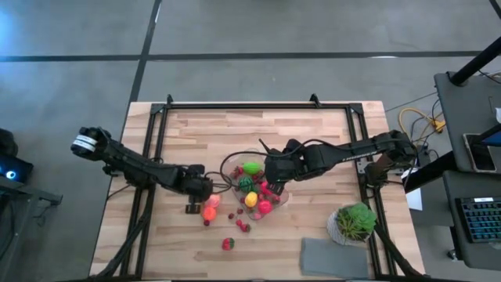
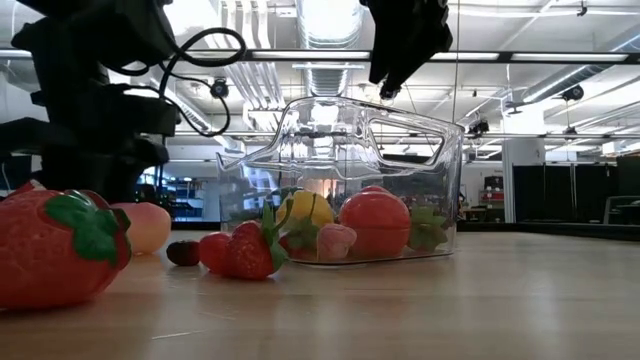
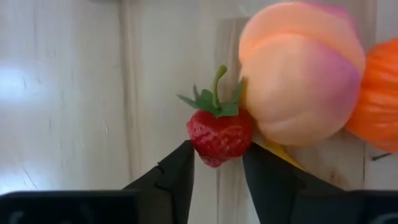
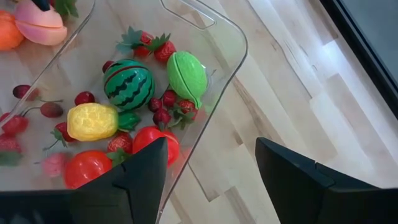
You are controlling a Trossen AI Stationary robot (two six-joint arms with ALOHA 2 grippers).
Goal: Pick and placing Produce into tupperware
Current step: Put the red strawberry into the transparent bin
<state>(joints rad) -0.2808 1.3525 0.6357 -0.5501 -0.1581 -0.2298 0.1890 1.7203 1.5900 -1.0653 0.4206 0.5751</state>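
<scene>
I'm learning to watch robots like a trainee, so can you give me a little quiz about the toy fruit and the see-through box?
1. True or false: the striped green toy watermelon lies inside the clear rectangular plastic tub.
2. What does the left gripper pinch between its fingers? A) a small red toy strawberry B) a blue toy car C) a purple toy aubergine
3. Fill the gap: the right gripper hangs over the tub's rim, empty, with its jaws ____.

Key: 1 true; 2 A; 3 open.
</scene>
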